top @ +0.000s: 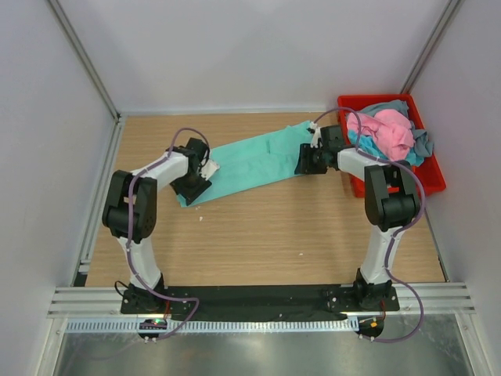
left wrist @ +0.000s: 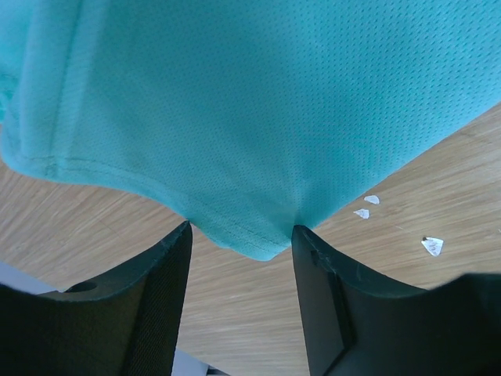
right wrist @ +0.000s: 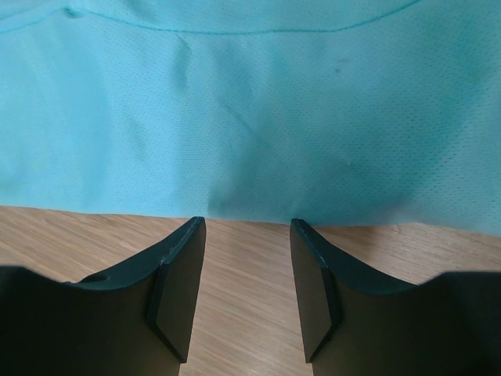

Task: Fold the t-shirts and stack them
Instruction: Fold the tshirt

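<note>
A teal-green t-shirt [top: 250,160] lies folded into a long band across the back of the wooden table. My left gripper [top: 196,184] is at its left end, open, with the tip of a hemmed corner of the shirt [left wrist: 258,235] between the fingertips. My right gripper [top: 307,164] is at the right end, open, its fingers [right wrist: 176,290] standing on wood at the shirt's straight edge [right wrist: 250,211]. Pink [top: 391,131], turquoise-blue [top: 368,145] and grey-blue [top: 423,141] t-shirts lie heaped in the bin.
A red plastic bin [top: 430,176] stands at the back right, close to my right arm. Small white scraps [left wrist: 430,245] lie on the wood near the shirt's left end. White walls enclose the table on three sides.
</note>
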Robot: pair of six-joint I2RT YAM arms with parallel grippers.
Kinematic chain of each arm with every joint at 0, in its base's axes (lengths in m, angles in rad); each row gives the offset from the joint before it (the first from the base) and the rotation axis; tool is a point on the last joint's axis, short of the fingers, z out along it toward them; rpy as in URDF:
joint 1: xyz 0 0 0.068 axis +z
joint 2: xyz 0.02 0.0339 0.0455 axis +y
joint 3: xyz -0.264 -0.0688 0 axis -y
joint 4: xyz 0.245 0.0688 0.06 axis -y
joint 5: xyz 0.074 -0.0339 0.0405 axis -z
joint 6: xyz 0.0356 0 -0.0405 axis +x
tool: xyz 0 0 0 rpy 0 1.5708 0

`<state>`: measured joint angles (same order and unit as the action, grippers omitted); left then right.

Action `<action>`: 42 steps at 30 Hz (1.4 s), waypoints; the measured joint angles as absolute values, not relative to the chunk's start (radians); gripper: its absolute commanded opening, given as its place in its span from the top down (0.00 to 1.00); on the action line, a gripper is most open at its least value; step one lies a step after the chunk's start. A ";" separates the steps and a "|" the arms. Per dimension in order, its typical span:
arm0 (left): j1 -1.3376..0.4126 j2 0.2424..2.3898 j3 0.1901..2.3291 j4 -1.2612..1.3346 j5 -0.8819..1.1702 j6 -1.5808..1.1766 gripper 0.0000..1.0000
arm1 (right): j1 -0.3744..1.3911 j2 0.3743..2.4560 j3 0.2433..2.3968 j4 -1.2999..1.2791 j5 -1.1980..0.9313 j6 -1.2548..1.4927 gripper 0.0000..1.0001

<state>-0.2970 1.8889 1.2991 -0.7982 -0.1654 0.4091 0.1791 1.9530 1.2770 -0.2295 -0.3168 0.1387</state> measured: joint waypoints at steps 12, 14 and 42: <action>-0.300 1.934 1.289 -0.850 -0.158 0.401 1.00 | 0.175 1.982 1.293 -0.241 -0.303 0.138 0.47; -0.303 1.932 1.284 -0.866 -0.150 0.400 1.00 | 0.175 2.000 1.320 -0.252 -0.294 0.136 0.47; -0.962 1.934 1.328 -1.090 -0.007 0.268 1.00 | 0.220 2.407 1.961 -0.382 -0.285 0.149 0.47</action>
